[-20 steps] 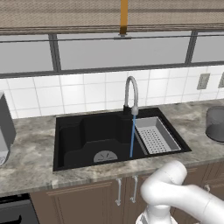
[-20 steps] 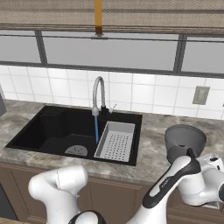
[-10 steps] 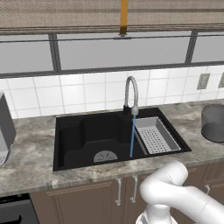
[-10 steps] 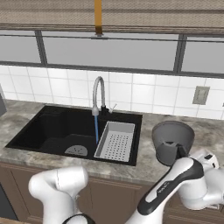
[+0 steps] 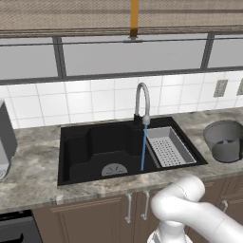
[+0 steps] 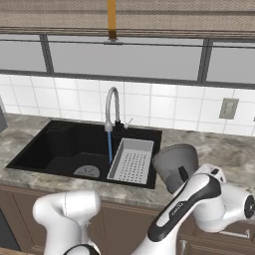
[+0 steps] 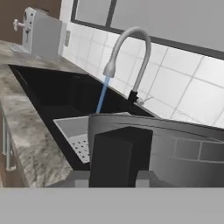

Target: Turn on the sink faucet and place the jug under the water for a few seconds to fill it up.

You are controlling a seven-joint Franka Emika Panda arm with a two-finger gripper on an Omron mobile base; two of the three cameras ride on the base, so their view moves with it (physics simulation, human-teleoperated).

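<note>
The sink faucet [image 5: 141, 100] [image 6: 113, 105] [image 7: 131, 47] arches over the black sink [image 5: 90, 144] [image 6: 52, 144], and the water [image 5: 143, 148] [image 6: 109, 147] [image 7: 102, 94] runs from it as a thin blue stream. The dark grey jug [image 5: 224, 140] [image 6: 174, 165] [image 7: 175, 148] is to the right of the sink, tilted, near the counter's front edge. My gripper [image 7: 114, 178] is shut on the jug's black handle [image 7: 119, 157], which stands between the fingertips in the hand view.
A grey perforated tray [image 5: 168, 146] [image 6: 131, 160] [image 7: 75, 130] lies in the right part of the sink, between the stream and the jug. A grey appliance [image 5: 4, 138] [image 7: 42, 31] stands on the counter far left. Tiled wall and window run behind.
The jug has moved left along the counter toward the sink with my gripper on its handle, and now leans more. The water keeps running.
</note>
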